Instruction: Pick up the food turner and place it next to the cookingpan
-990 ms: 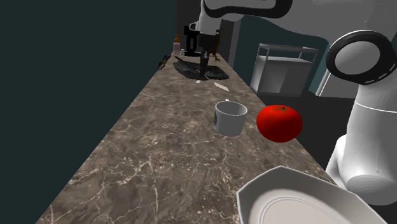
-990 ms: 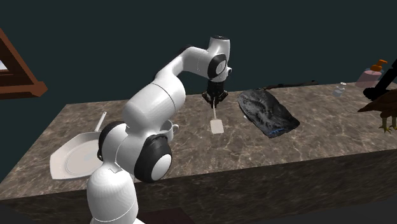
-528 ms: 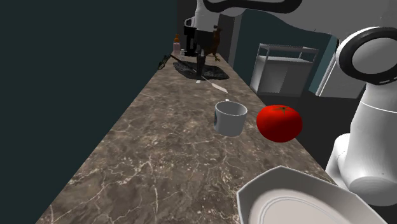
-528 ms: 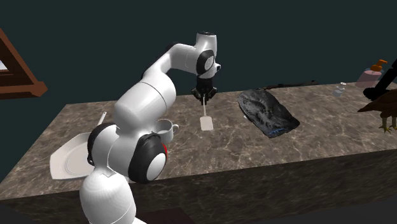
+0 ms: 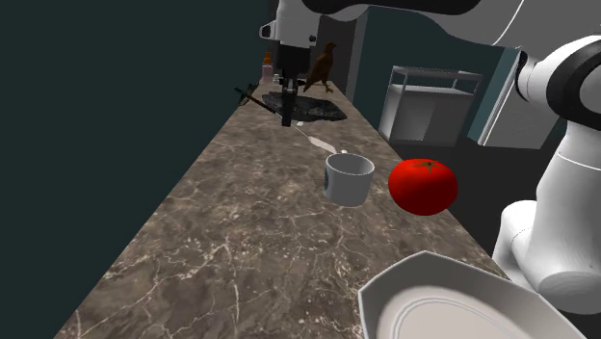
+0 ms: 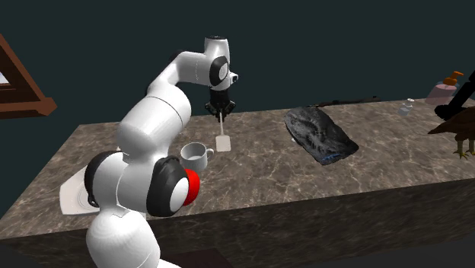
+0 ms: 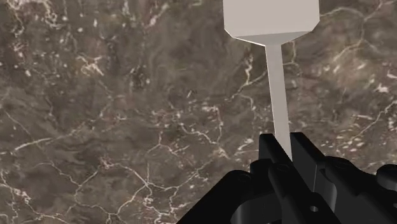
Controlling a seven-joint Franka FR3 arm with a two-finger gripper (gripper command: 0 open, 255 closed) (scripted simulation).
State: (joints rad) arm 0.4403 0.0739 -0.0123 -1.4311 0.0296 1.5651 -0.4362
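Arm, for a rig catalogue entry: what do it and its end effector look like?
The arm is glossy white, built of rounded, bulbous links, with dark rings at the joints. The end effector is all black and blocky, with two squared fingers. No cables or markings show.

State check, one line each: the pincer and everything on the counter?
Pale flat-bladed food turner: clasped by its handle, blade hanging toward the marbled brown counter.
Black two-finger pincer: shut on the turner.
White mug: upright on the counter.
Red tomato: resting beside the mug.
White octagonal pan: flat on the counter.
Dark crumpled sheet: lying flat.
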